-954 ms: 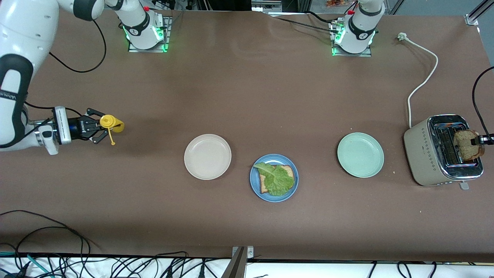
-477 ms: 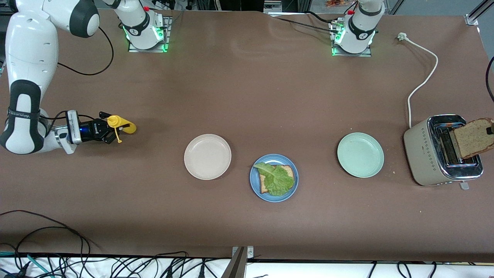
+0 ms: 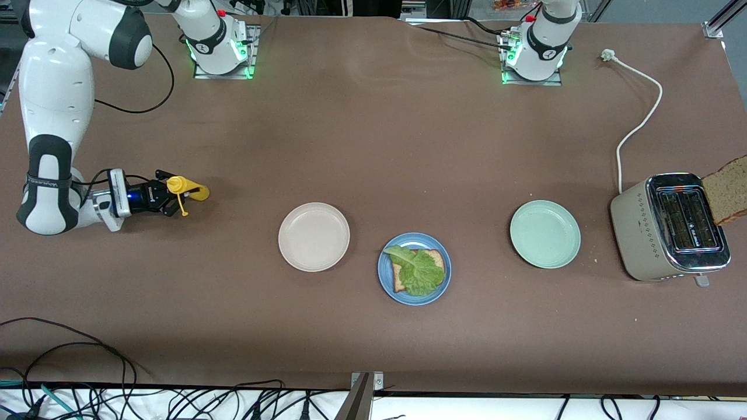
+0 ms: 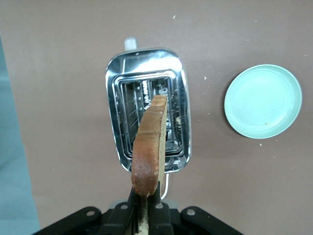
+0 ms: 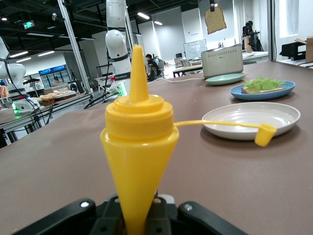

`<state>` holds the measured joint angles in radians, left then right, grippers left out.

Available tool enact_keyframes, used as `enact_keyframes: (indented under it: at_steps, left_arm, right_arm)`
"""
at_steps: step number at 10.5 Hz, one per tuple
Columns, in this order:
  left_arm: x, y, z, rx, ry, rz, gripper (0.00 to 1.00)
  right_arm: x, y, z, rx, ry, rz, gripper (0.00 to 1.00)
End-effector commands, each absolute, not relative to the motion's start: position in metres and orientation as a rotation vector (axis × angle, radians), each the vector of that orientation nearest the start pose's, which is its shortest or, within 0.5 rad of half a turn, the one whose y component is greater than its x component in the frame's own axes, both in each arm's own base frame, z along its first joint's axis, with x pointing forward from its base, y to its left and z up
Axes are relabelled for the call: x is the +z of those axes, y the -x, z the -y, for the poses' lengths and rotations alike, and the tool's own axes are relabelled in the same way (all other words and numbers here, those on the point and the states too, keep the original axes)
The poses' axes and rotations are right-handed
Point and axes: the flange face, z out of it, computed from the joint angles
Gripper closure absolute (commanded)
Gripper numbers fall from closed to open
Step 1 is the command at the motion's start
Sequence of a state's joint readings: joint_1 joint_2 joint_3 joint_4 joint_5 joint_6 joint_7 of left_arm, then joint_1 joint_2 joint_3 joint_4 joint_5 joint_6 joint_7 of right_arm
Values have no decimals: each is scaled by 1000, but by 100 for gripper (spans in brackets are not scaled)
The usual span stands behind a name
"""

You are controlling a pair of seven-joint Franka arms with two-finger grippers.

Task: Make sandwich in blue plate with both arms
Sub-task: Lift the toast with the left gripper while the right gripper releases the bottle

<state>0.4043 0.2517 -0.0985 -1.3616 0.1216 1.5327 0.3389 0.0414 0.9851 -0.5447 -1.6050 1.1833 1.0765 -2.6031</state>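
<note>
Round mid-blue plate [image 3: 414,269] carrying one brown bread slice topped with ruffled green lettuce [image 3: 419,270], flanked by a beige plate [image 3: 314,237] and a pale green plate [image 3: 545,234]. Left gripper [image 4: 145,215], over the cream-and-chrome toaster [image 3: 668,226], clenches a second brown bread slice [image 4: 150,142]. Right gripper [image 3: 168,196], toward the right arm's end from the blue plate, grasps a yellow squeeze bottle [image 3: 188,189].

In the front view the bread slice [image 3: 726,189] is cut off by the frame's right edge, hiding the left gripper, while lettuce [image 3: 421,273] covers most of the lower slice [image 3: 399,276], and each wrist view's bottom edge crops its gripper.
</note>
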Motion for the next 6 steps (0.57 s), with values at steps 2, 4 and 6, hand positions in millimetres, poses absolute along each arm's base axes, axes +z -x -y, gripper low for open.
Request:
enact_keyframes:
  at_steps: [2, 4, 6]
  left_arm:
    - [587, -605, -155, 136, 3031, -222, 100]
    - [577, -620, -101, 148, 3023, -305, 100]
    - [570, -629, -46, 151, 3018, -357, 100]
  right_arm:
    - [103, -559, 134, -773, 1233, 1369, 100]
    - [106, -564, 135, -764, 1232, 1393, 100]
    - [108, -565, 135, -757, 1234, 1389, 73]
